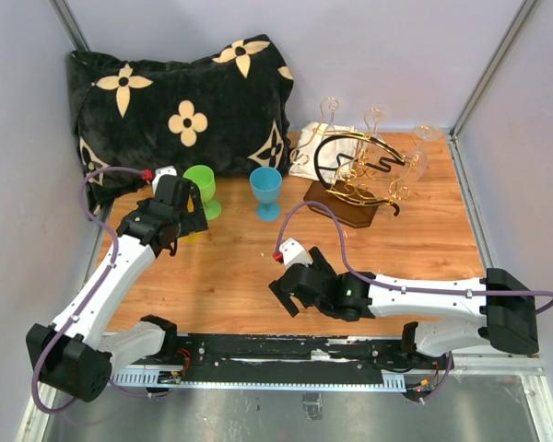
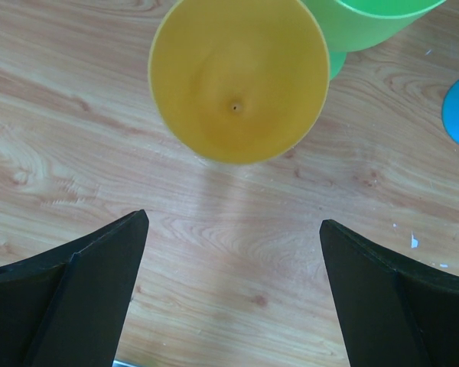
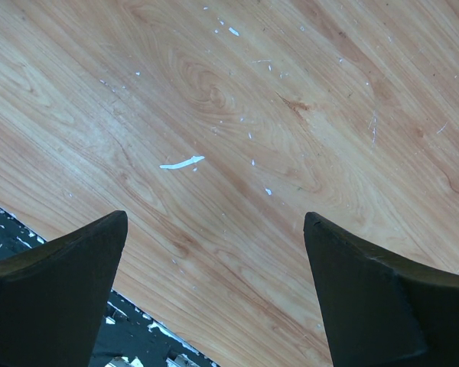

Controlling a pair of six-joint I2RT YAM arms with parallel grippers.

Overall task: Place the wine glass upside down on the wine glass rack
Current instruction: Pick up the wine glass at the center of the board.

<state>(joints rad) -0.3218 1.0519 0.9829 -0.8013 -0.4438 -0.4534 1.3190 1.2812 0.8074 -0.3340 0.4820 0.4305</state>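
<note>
Black fingers (image 2: 84,290) of the left gripper (image 2: 233,219) framed the left wrist view, spread wide, nothing between them. Just ahead stood the yellow wine glass (image 2: 237,76), upright, mouth up, the green glass (image 2: 375,19) close behind it and the blue glass (image 1: 266,189) off to the side. The right gripper (image 3: 216,216) hung over bare table (image 3: 237,115), jaws parted too, holding nothing. Well apart, at the far right, stood the wine glass rack (image 1: 359,175), clear glasses (image 1: 376,118) already hanging from it. This looked like the approach to the pick. Next the left arm needed to advance, straddle the yellow glass without nudging the green one, then close.
</note>
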